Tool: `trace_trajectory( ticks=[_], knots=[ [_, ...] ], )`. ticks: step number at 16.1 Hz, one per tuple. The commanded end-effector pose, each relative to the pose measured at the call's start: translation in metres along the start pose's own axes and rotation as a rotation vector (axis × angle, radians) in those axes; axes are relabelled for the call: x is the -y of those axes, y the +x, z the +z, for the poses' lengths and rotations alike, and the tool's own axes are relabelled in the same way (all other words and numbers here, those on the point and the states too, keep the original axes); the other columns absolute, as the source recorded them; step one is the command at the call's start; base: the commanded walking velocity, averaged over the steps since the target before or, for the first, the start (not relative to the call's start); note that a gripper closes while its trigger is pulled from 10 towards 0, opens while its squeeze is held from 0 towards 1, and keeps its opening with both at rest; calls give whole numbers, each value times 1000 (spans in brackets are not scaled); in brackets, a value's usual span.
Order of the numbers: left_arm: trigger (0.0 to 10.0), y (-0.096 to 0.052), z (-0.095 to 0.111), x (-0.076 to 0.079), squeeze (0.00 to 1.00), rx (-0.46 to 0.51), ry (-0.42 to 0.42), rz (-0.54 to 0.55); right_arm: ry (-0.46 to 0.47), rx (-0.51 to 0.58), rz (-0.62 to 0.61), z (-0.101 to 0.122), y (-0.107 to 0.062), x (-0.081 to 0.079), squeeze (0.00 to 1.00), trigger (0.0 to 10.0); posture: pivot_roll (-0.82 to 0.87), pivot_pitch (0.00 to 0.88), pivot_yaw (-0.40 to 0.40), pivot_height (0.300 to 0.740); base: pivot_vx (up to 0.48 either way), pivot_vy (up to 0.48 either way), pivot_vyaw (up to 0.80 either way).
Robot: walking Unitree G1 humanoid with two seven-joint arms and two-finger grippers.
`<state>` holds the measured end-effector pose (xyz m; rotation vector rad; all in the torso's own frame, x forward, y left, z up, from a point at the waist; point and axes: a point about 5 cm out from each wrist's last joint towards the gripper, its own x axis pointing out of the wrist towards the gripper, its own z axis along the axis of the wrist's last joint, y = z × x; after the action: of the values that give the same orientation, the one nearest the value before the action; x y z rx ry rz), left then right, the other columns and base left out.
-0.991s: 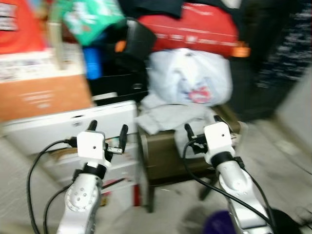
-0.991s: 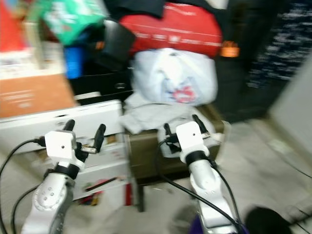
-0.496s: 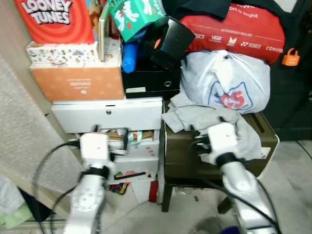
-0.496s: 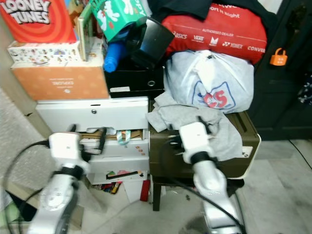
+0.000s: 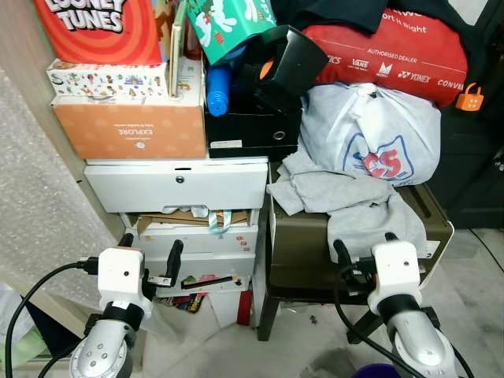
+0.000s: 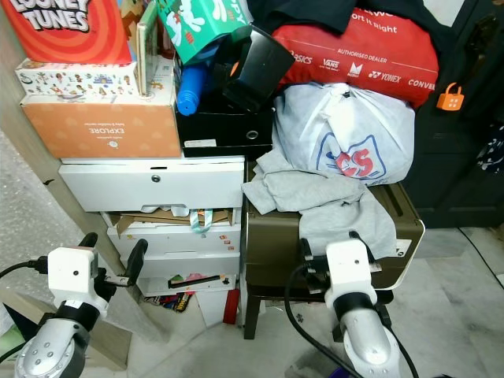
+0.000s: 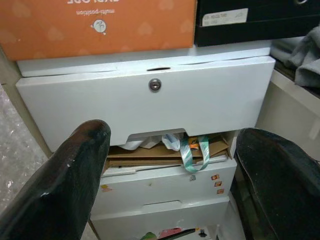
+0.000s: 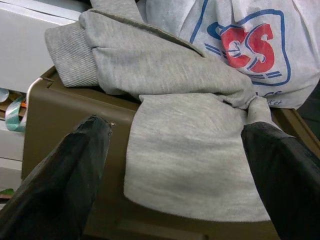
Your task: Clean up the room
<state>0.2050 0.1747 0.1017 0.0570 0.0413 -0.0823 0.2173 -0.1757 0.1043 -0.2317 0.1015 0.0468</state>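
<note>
Two grippers hung open: left gripper (image 5: 150,250) before white drawers (image 5: 177,183), right gripper (image 5: 365,250) beside them, facing grey sweatshirt (image 5: 346,205) on brown bench (image 5: 295,252).

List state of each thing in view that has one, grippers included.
Left gripper: open, holding nothing.
Right gripper: open, holding nothing.
White top drawer: not fully shut.
Middle drawer: overstuffed, ribbon hanging out.
Grey garment: crumpled, draped over brown cabinet edge.
White plastic bag: tied shut.
</note>
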Motion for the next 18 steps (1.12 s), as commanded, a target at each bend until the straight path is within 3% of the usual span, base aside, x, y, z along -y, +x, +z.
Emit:
trace_trajectory(
  ticks=[1, 18],
  knots=[
    [10000, 2, 4, 2, 0, 11, -10, -9, -20, 5, -16, 3, 0, 5, 0, 10000, -95, 68, -37, 740, 0, 0, 0],
    [10000, 14, 13, 9, 0, 46, -6, -30, -48, 43, 75, 11, 15, -10, 0, 10000, -84, 55, -47, 740, 0, 0, 790]
  ],
)
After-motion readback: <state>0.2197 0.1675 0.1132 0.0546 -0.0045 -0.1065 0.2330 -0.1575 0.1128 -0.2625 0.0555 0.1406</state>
